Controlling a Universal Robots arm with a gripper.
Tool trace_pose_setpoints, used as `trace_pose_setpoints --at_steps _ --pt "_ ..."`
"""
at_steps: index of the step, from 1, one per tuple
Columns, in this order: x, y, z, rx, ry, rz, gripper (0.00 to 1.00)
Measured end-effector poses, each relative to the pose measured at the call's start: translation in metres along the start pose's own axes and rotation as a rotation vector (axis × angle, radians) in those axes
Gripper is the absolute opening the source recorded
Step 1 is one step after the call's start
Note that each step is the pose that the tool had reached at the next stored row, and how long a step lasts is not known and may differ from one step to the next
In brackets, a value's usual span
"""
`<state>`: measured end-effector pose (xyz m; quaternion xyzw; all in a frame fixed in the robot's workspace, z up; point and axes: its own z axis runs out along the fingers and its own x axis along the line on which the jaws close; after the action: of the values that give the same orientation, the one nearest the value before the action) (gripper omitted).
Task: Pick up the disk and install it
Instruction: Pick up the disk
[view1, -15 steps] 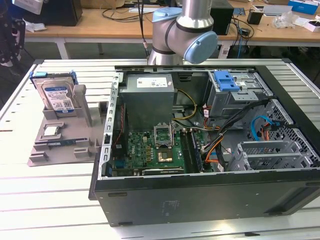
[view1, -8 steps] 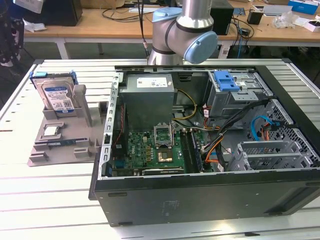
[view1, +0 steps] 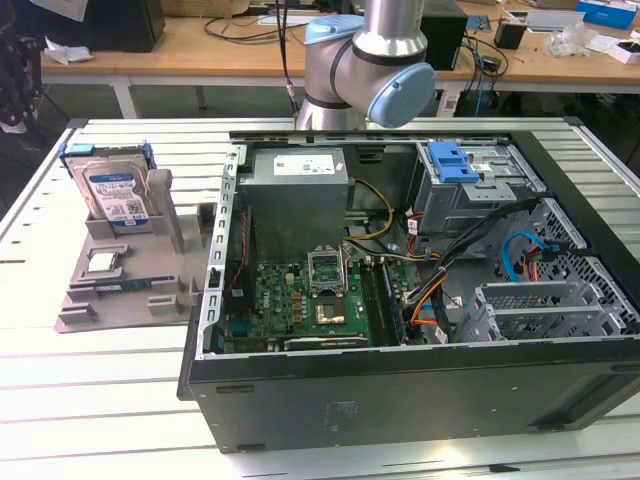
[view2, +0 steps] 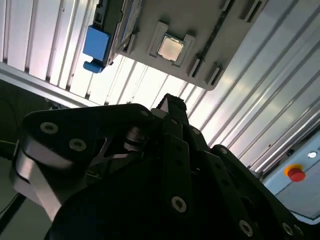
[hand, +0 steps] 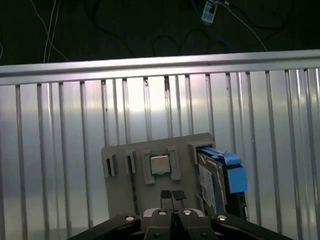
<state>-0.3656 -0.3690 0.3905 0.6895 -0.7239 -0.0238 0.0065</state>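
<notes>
At the upper left of the exterior view, the disk (view1: 114, 192) stands on edge in its blue frame, slotted into a grey holder (view1: 125, 300) on the slatted table (view1: 90, 400). Lower in the holder, a chip (view1: 103, 262) lies flat in its own pocket, apart from the disk. The open case (view1: 400, 405) fills the centre and right of the frame, with the board (view1: 300, 300) on its floor. The arm (view1: 370, 65) rises behind it at top centre. At the upper right, a blue latch (view1: 452, 162) sits on the drive cage (view1: 470, 195).

In the first wrist view, the gripper (hand: 172, 194) has its fingertips pressed together with nothing between them. It is over the holder's edge, near the chip and clear of the disk (hand: 209, 177).
</notes>
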Motion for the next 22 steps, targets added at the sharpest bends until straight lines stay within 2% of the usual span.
trace_pose_setpoints --at_steps 6,9,15,16,17,18,19,22 --pt "0.0 0.0 0.0 -0.0018 0.0034 -0.079 0.11" --pt "0.0 0.0 0.0 -0.0022 0.0042 -0.096 0.11" --pt "0.0 0.0 0.0 -0.0023 0.0043 -0.099 0.11" --pt "0.0 0.0 0.0 -0.0023 0.0044 -0.1 0.17" --pt "0.0 0.0 0.0 -0.0023 0.0044 -0.1 0.17" --pt "0.0 0.0 0.0 -0.0023 0.0044 -0.1 0.24" --pt "0.0 0.0 0.0 -0.0023 0.0044 -0.1 0.24" --pt "0.0 0.0 0.0 -0.0024 0.0045 -0.101 0.42"
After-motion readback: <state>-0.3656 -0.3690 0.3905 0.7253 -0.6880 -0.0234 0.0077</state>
